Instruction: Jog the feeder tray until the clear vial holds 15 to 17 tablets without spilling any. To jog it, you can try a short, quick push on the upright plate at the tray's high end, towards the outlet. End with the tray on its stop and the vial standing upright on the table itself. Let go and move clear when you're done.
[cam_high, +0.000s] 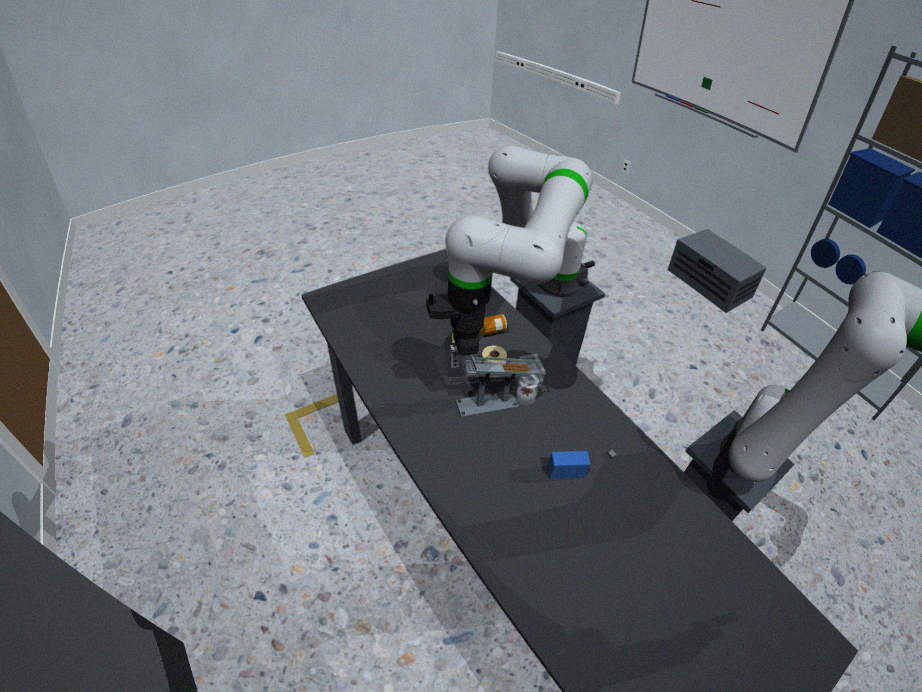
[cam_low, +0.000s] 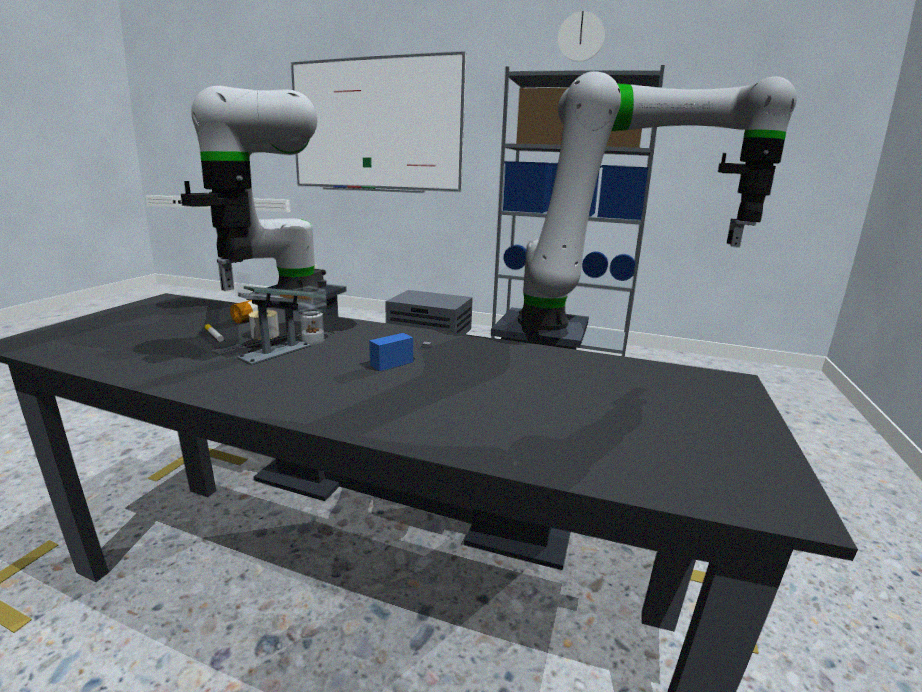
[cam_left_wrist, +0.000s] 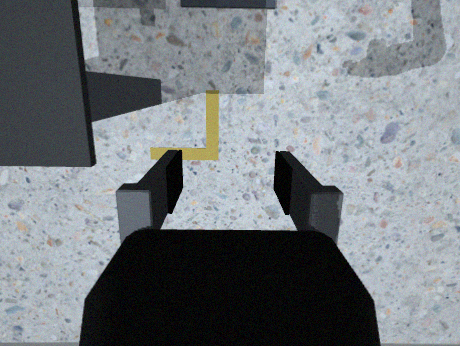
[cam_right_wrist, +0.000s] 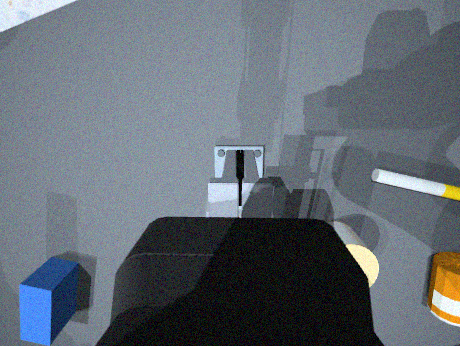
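The clear feeder tray (cam_high: 482, 364) (cam_low: 285, 296) sits on its grey stand (cam_high: 487, 405) (cam_low: 269, 354), with a patch of orange tablets inside. The clear vial (cam_high: 526, 391) (cam_low: 312, 329) stands upright on the table under the outlet end. Some brownish tablets show in it, too small to count. My right gripper (cam_high: 454, 363) (cam_low: 227, 287) (cam_right_wrist: 239, 167) is shut and empty, just beyond the tray's high end, with a small gap in the exterior view. Whether the tray rests on its stop is too small to tell. My left gripper (cam_low: 735, 243) (cam_left_wrist: 228, 169) is open and empty, high and far from the tray.
A blue block (cam_high: 568, 465) (cam_low: 390, 352) (cam_right_wrist: 37, 310) and a small grey piece (cam_high: 611, 452) (cam_low: 426, 344) lie beyond the vial. A cream roll (cam_high: 493, 353) (cam_right_wrist: 367, 265), an orange bottle (cam_high: 494, 324) (cam_low: 241, 311) (cam_right_wrist: 447, 285) and a white marker (cam_low: 214, 333) (cam_right_wrist: 410, 182) lie near the stand.
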